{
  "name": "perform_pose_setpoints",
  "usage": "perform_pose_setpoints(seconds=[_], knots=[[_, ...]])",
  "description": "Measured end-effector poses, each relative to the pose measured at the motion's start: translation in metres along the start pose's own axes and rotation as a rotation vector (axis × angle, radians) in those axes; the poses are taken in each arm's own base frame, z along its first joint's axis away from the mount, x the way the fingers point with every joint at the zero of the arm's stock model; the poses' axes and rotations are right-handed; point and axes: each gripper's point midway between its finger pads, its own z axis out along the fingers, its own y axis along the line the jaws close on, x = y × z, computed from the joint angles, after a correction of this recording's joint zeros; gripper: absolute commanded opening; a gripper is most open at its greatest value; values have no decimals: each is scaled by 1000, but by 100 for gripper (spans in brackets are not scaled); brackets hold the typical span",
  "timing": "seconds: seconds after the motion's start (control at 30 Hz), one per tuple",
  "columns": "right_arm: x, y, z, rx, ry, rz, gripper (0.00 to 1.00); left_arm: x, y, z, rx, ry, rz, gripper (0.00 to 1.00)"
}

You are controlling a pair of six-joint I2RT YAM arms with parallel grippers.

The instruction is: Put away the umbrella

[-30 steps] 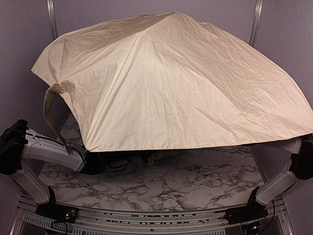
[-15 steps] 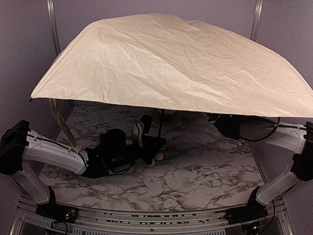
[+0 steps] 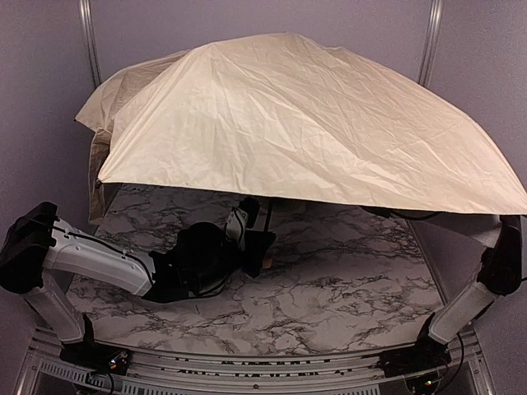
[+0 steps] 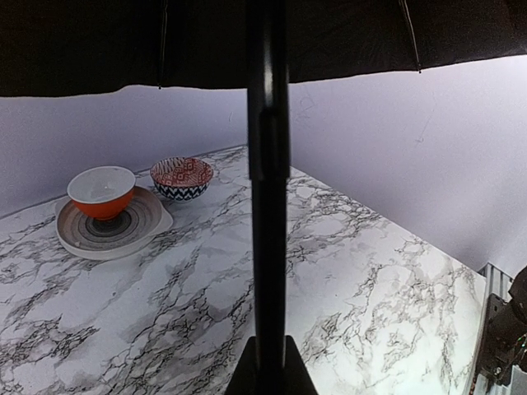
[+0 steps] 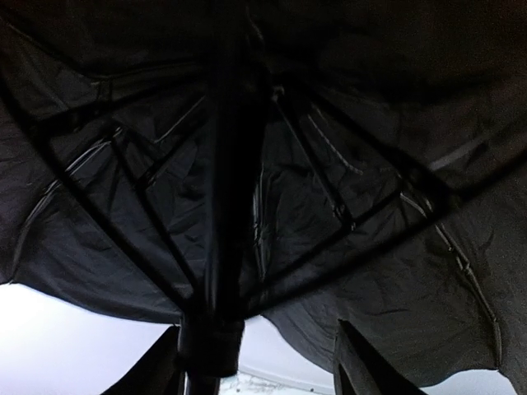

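Cream umbrella open over marble table, shaft in left hand.

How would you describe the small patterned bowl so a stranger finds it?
On the white marble table, past the umbrella's dark shaft, stand two bowls. The patterned bowl sits beside the grey ringed plate, not on it, red-latticed inside, black zigzags outside.
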Motion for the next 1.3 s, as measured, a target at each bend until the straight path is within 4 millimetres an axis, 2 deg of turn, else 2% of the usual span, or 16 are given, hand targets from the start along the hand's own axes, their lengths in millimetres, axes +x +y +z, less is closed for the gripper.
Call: perform_pose_setpoints(seconds=[0.1,0.17,0.33,0.6,0.67,0.73,0.8,0.93,1.07,1.3], knots=[[0,5,6,16,-7,-20,39,2,2,2,-18,8,16,0],[1,7,9,26,-8,-32,39,3,3,1,-24,11,23,0],[2,3,8,55,-9,-51,51,4,3,1,-29,13,33,0],[1,-2,8,89,-10,-72,62,5,3,1,-30,17,41,0],[1,-4,8,97,-12,-74,79,5,3,1,-31,19,42,0],[0,-5,7,106,-14,-70,85,6,4,1,-32,22,43,0],[-3,-6,6,113,-19,-71,81,7,4,1,-33,24,44,0],[-12,-7,4,120,-33,-75,64,6,4,1,-34,23,44,0],[-17,-6,0,120,-40,-80,55,6,4,1,-34,23,45,0],[-16,-6,0,120,-38,-91,34,7,4,1,-35,26,48,0]])
